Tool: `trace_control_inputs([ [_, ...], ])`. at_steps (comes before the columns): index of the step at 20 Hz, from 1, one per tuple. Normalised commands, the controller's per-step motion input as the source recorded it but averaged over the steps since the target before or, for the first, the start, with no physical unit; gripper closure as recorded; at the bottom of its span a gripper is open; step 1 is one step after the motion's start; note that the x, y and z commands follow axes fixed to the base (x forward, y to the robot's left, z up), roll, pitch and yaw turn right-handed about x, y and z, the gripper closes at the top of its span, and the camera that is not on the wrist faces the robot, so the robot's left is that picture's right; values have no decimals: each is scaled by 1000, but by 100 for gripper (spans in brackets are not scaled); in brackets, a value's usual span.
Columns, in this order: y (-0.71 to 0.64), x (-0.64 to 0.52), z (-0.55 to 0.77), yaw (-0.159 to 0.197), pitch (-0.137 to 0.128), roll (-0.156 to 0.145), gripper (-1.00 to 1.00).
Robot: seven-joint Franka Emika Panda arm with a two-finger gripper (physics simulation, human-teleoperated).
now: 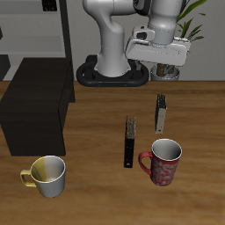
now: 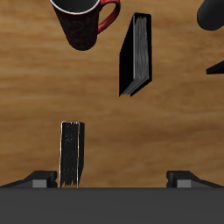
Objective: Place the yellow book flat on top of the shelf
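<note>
Hovering above the desk with our end effector (image 1: pixel 158 63) spread wide and empty, we see the yellow book (image 1: pixel 161 112) standing on edge behind the red mug (image 1: pixel 163 162); we should descend squarely over its thin spine, avoiding the darker book (image 1: pixel 130 141).

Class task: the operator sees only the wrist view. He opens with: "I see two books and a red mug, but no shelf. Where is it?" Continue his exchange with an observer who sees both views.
Observer: The shelf is a low black box, on the far side of the dark book from the yellow book.
Operator: Is its top free?
Observer: Yes, nothing lies on its flat top.
Operator: Anything else on the table?
Observer: A white mug with a yellow handle stands before the shelf, nearer the table's front edge.
</note>
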Motion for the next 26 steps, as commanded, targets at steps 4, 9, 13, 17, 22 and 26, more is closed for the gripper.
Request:
trace_control_inputs([
  [4,598,-170,-176,3,-59,83,-100],
  [9,334,-25,-164,-6,-1,23,-100],
  [13,189,47,-252,3,-2,21,-100],
  [17,-1,89,-167,19,-4,2,-100],
  [22,-45,146,-199,-15,29,-14,-100],
  [26,-44,41,-149,2,2,-17,-100],
])
